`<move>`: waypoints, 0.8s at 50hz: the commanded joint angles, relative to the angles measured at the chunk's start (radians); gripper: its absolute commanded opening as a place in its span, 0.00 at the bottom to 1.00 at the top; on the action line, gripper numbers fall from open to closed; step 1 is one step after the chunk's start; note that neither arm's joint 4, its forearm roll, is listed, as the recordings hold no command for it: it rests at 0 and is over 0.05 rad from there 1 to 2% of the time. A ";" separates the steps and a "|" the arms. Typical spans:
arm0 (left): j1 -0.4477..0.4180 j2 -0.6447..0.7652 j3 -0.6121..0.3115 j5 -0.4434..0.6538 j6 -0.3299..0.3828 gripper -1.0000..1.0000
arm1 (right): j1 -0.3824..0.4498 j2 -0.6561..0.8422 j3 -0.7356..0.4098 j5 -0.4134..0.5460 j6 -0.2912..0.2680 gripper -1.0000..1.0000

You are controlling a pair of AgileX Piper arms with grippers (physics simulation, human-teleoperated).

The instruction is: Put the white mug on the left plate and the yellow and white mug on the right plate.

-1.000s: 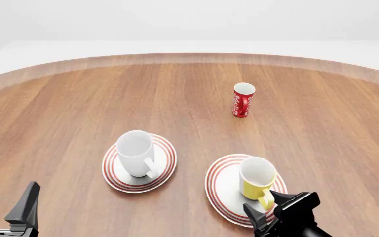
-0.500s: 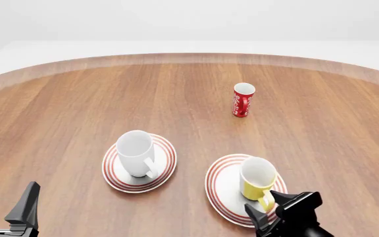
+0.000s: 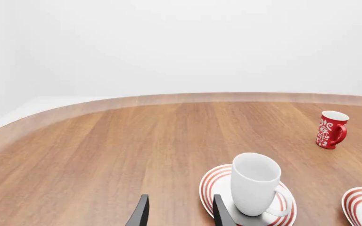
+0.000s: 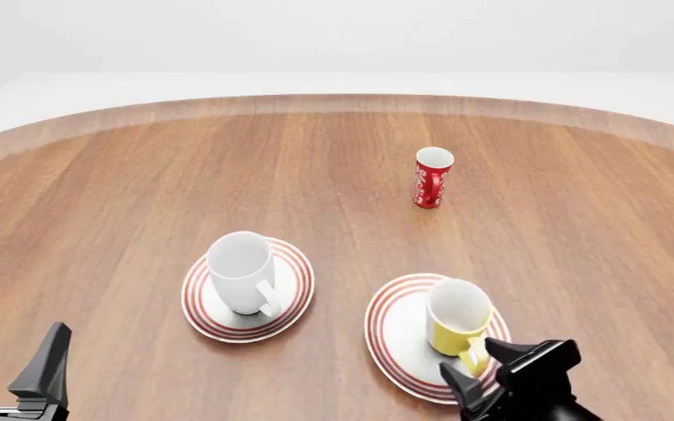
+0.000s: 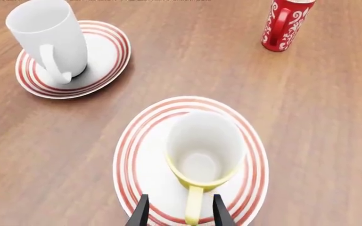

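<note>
The wooden desk (image 4: 115, 193) is carrying everything. The left plate (image 4: 295, 303) is sitting near the desk's front, with the white mug (image 4: 241, 270) standing upright on it, handle facing the arms' side. The right plate (image 4: 393, 338) is lying just beside it, apart, bearing the yellow mug (image 4: 456, 319), upright, its handle pointing toward the right hand (image 5: 181, 211). That hand is hovering with fingers apart on either side of the handle, not touching it. The left hand (image 4: 11, 358) is waiting at the front left, fingers apart, holding nothing. A red mug (image 4: 432, 177) is standing farther back, well apart.
</note>
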 commanded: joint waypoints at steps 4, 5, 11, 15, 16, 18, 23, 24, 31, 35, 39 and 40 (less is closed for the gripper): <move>0.000 0.000 0.000 0.000 0.000 1.00 | -0.016 -0.147 0.000 0.141 -0.011 1.00; 0.000 0.000 0.000 0.000 0.000 1.00 | -0.018 -0.192 0.000 0.184 -0.013 1.00; 0.000 0.000 0.000 0.000 0.000 1.00 | -0.025 -0.300 0.000 0.287 -0.015 1.00; 0.000 0.000 0.000 0.000 0.000 1.00 | -0.033 -0.379 0.000 0.361 -0.018 1.00; 0.000 0.000 0.000 0.000 0.000 1.00 | -0.036 -0.396 0.000 0.377 -0.019 1.00; 0.000 0.000 0.000 0.000 0.000 1.00 | -0.043 -0.441 0.000 0.416 -0.023 1.00; 0.000 0.000 0.000 0.000 0.000 1.00 | -0.067 -0.543 0.000 0.503 -0.038 1.00; 0.000 0.000 0.000 0.000 0.000 1.00 | -0.082 -0.585 0.000 0.537 -0.039 1.00; 0.000 0.000 0.000 0.000 0.000 1.00 | -0.106 -0.753 0.000 0.690 -0.055 1.00; 0.000 0.000 0.000 0.000 0.000 1.00 | -0.126 -0.864 0.000 0.789 -0.064 1.00; 0.000 0.000 0.000 0.000 0.000 1.00 | -0.140 -0.915 0.000 0.833 -0.071 1.00; 0.000 0.000 0.000 0.000 0.000 1.00 | -0.144 -0.933 0.000 0.849 -0.072 1.00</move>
